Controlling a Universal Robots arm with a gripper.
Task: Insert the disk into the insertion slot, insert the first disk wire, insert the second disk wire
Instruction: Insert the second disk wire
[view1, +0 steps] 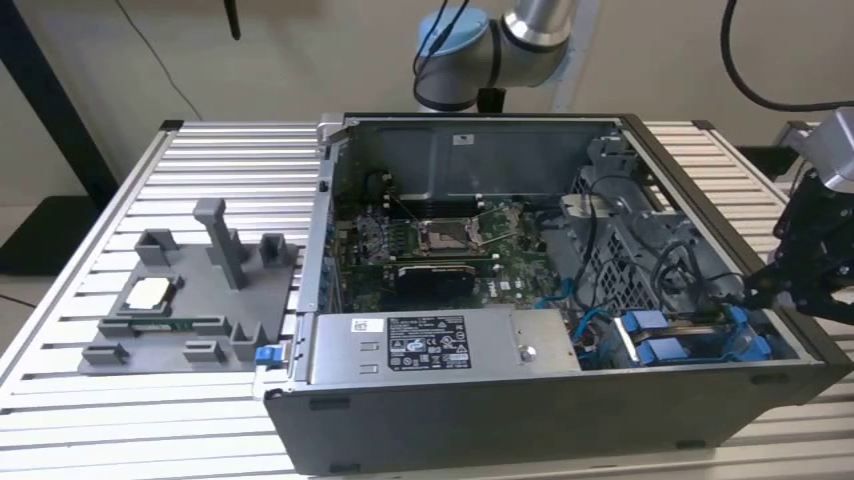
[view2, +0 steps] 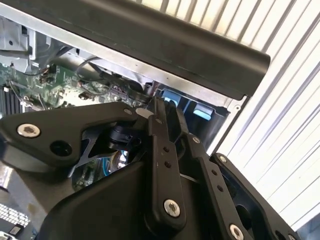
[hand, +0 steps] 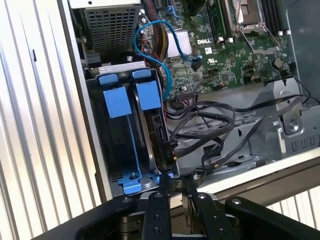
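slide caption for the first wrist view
Gripper poised at the drive bay with blue carriers beside black cables.

Likely robotics lab: slatted aluminium bench (view1: 200, 160), opened computer case (view1: 561, 420) (fixture tray (view1: 187, 310) alongside).

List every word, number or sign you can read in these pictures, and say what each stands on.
Little can be quoted with confidence.
Black label on the power-supply box: white print, too small to read.
Corner sticker on the same box: too small to read.
Back-wall sticker inside the case: blurred.
Circuit board in the first wrist view: white DELL logo; other markings too small to read reliably.
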